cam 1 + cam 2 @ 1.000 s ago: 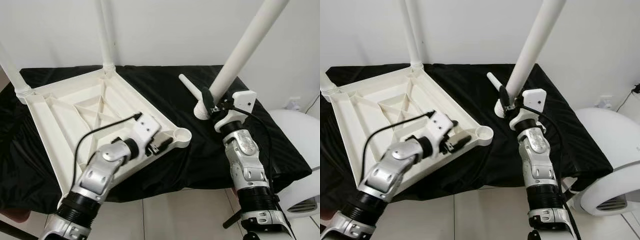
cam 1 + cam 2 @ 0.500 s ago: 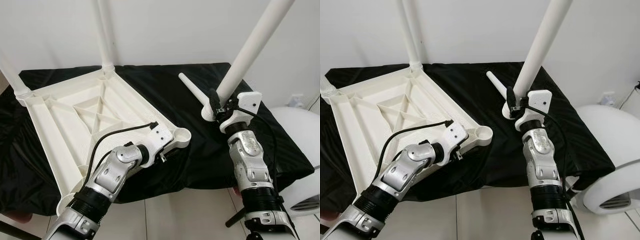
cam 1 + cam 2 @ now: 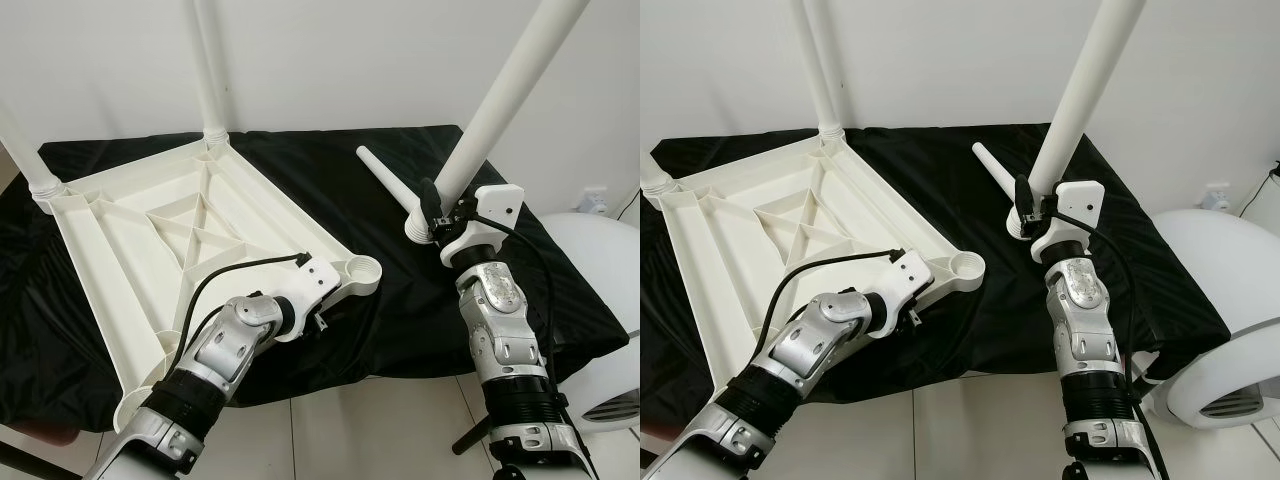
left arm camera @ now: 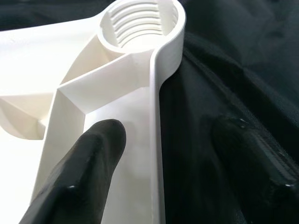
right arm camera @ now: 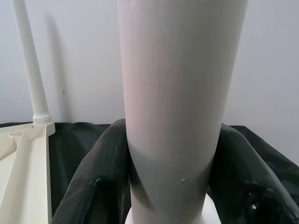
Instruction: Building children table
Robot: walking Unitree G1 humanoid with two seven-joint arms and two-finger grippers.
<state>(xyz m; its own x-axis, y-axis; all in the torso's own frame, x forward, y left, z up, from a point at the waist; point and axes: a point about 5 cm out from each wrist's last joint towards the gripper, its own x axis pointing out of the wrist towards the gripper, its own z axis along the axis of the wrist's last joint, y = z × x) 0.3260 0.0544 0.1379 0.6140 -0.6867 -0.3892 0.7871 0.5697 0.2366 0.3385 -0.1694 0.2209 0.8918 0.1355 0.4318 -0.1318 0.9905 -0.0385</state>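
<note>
Surface: black cloth [image 3: 330, 190] carrying the upturned white tabletop [image 3: 170, 240].
Left gripper [image 4: 159, 154]: fingers apart, straddling the rim beside the threaded socket [image 3: 364, 269].
Right gripper [image 3: 432, 208]: clamped around the tilted leg [image 3: 490, 110].
Risk: a tilted leg may cross-thread; an unclamped tabletop may slide.

Black cloth [image 3: 330, 200]; white wall [image 3: 340, 60]; tiled floor [image 3: 360, 430].
</note>
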